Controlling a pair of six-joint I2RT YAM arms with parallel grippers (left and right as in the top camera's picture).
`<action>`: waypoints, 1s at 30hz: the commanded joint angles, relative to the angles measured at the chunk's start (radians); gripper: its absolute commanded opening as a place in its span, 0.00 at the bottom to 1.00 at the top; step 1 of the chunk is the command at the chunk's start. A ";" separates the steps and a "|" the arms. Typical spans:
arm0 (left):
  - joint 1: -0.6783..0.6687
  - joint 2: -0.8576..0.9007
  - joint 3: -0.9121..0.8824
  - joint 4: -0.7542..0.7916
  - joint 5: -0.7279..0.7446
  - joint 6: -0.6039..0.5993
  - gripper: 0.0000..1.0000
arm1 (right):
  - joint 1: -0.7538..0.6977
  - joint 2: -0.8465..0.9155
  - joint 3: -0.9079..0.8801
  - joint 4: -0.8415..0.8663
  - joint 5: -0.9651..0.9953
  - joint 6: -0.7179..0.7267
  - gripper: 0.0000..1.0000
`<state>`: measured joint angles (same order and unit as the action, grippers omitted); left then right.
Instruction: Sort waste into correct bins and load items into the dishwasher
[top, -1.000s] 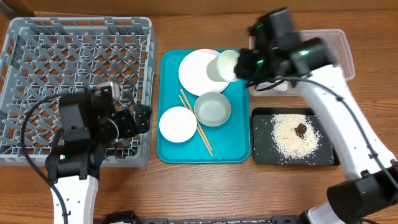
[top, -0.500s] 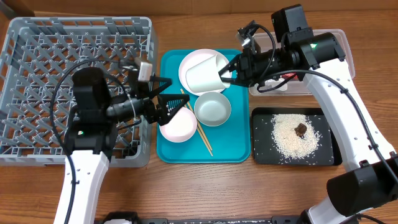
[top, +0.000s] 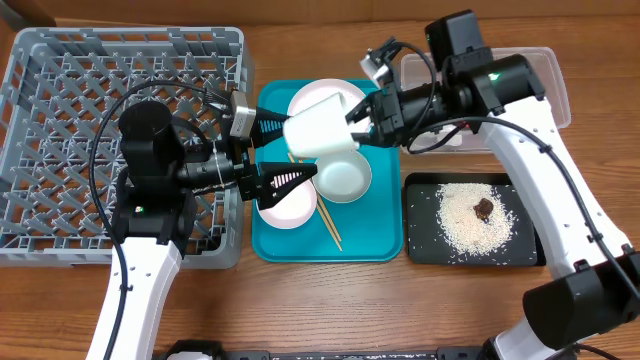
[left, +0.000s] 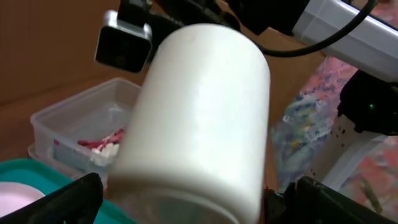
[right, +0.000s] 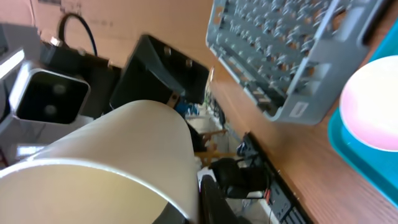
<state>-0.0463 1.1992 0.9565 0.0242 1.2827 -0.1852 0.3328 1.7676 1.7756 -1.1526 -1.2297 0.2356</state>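
My right gripper (top: 358, 115) is shut on the small white cup (top: 320, 133) and holds it on its side above the teal tray. My left gripper (top: 296, 150) is open, with one finger on each side of the cup's free end (left: 199, 112). The cup also fills the lower left of the right wrist view (right: 112, 162). The white plate (top: 305, 100), pink bowl (top: 285, 205), grey-green bowl (top: 342, 178) and chopsticks (top: 328, 222) lie on the tray. Rice (top: 470, 222) and a brown lump (top: 484, 207) are in the black tray (top: 420, 248). The red-and-white wrapper (left: 99, 144) is in the clear tub (top: 540, 75).
The grey dish rack (top: 60, 100) stands at the left, under my left arm. The teal tray (top: 375, 240) is in the middle. The tub and black tray sit at the right, with my right arm reaching over them.
My right gripper carried the cup left, over the tray. My left gripper came out from the rack, rose from above the pink bowl and now brackets the cup.
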 joint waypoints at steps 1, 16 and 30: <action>-0.009 0.007 0.021 0.032 0.025 -0.031 1.00 | 0.023 -0.004 0.004 0.001 -0.042 -0.007 0.04; -0.028 0.007 0.021 0.085 0.002 -0.033 0.98 | 0.040 -0.004 0.004 -0.006 -0.068 -0.004 0.04; -0.028 0.007 0.021 0.100 -0.008 -0.032 0.84 | 0.054 -0.004 0.004 -0.005 -0.085 -0.004 0.04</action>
<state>-0.0662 1.1992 0.9565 0.1143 1.2842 -0.2111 0.3702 1.7676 1.7756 -1.1606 -1.2709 0.2356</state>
